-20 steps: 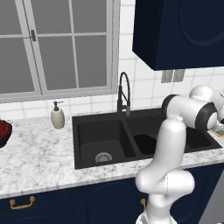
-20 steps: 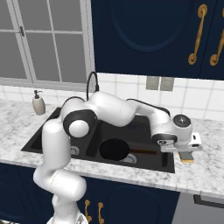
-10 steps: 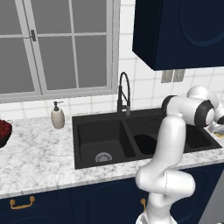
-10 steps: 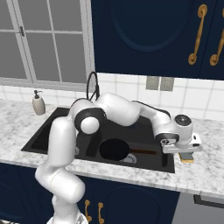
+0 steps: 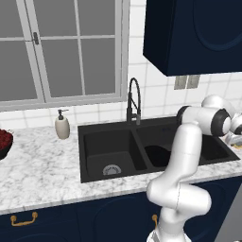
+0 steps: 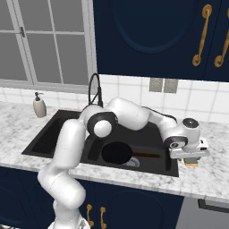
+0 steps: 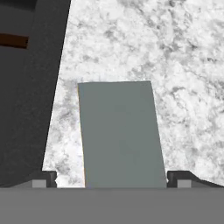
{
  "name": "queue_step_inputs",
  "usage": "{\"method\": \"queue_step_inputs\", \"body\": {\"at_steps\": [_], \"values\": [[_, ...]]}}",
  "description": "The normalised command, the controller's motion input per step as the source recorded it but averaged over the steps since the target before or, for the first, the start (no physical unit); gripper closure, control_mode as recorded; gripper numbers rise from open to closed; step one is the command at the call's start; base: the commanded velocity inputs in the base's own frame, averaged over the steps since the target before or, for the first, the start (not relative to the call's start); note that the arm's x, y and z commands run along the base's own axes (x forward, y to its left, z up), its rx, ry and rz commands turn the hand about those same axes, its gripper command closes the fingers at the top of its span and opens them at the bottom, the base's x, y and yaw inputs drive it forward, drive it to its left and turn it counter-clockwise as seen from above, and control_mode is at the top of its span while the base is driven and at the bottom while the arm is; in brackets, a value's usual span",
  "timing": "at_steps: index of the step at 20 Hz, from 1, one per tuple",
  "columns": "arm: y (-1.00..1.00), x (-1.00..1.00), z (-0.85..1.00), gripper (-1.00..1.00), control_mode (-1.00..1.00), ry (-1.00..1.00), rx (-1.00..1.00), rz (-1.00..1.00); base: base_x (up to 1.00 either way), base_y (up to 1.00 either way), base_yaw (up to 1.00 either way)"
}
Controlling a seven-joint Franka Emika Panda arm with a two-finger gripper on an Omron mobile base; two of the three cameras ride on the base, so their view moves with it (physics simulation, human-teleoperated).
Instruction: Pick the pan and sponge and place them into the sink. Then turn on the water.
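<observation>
— Over the marble counter (image 7: 175, 52), right of the sink (image 6: 67, 129): what is the gripper (image 7: 112, 179) doing?
— Item one: it is hanging with its jaws spread fully wide, one dark tip showing on each side of the sponge (image 7: 120, 135), gripping nothing. I cannot tell whether the tips are touching it.
— And the sponge?
— Item two: a flat rectangular block, matte grey-green top, thin yellow edge, lying on the speckled white-grey stone just beside the sink's black rim.
— The pan (image 6: 117, 152)?
— Item three: round, black, sitting in the sink's right basin, its thin reddish-brown handle pointing toward the gripper.
— Anything else?
— A tall black arched faucet (image 5: 134, 101) is standing behind the basins; a rounded soap dispenser (image 5: 62, 126) is sitting to the left.
</observation>
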Motion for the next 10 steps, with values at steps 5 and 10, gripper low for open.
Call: {"method": "queue_step_inputs", "body": {"at_steps": [5,10], "values": [[-0.16,0.13,-0.38,-1.0,-1.0,0.2,0.0,0.04,0.0,0.0,0.0],[-0.18,0.17,-0.52,-1.0,-1.0,0.24,0.01,0.07,0.0,0.0,0.0]]}}
